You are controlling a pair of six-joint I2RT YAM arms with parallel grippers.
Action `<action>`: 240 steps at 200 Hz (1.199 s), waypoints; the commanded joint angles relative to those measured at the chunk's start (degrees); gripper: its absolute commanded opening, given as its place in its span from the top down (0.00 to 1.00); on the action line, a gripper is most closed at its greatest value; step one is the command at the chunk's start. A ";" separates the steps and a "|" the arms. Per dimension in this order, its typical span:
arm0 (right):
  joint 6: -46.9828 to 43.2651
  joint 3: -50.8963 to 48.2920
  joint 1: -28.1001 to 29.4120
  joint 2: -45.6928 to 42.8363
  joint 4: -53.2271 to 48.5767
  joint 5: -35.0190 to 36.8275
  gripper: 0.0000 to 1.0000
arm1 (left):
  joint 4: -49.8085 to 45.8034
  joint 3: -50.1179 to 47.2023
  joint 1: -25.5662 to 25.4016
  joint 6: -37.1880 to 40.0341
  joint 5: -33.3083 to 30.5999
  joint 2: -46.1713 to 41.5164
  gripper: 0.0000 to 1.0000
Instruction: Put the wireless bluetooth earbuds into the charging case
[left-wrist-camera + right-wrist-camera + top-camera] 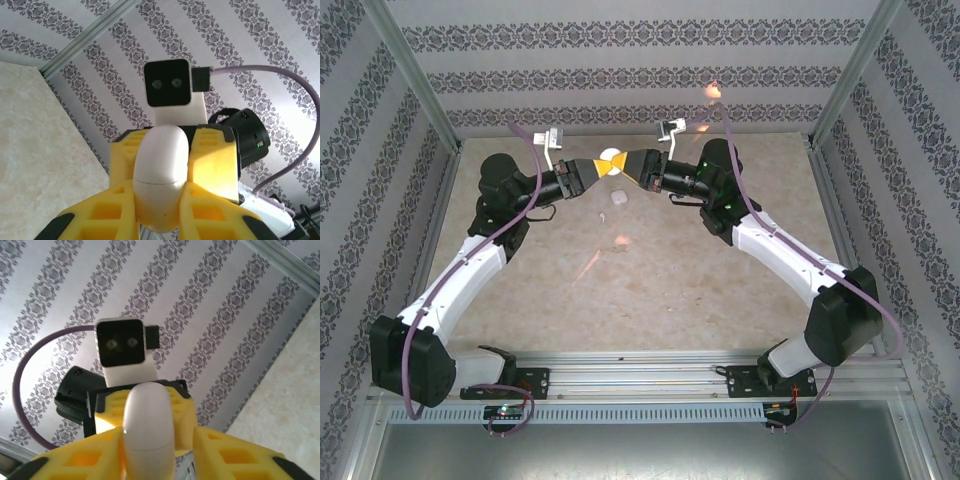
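Listing from the grip outward. Left tool [159, 200]: fingers closed firmly on one end of the case [162, 165], touching both flanks. Right tool [157, 440]: meets it from the opposite end, jaws parted, with a gap on one side of the case; we judge it is not clamping. Case: smooth glossy white pebble with a seam across the middle and the lid shut, held aloft above the tabletop [720, 290], probably so one tool steadies the body while the other works the lid. Earbud [617, 198]: what we take for one is a small white speck on the tabletop near the tools, outside the case, too small to describe further.
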 commanded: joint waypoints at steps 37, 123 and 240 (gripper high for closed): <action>-8.56 3.49 0.13 -4.00 -14.18 -1.73 0.59 | 3.00 -1.47 0.20 13.36 5.26 -6.29 1.00; -9.26 8.63 0.09 -1.25 -20.55 -4.49 0.58 | 0.02 -4.93 0.12 22.30 6.06 -12.41 1.00; -15.90 9.43 -1.11 -5.74 -33.87 -6.09 0.55 | -29.11 -7.68 0.15 54.72 -6.72 -22.13 1.00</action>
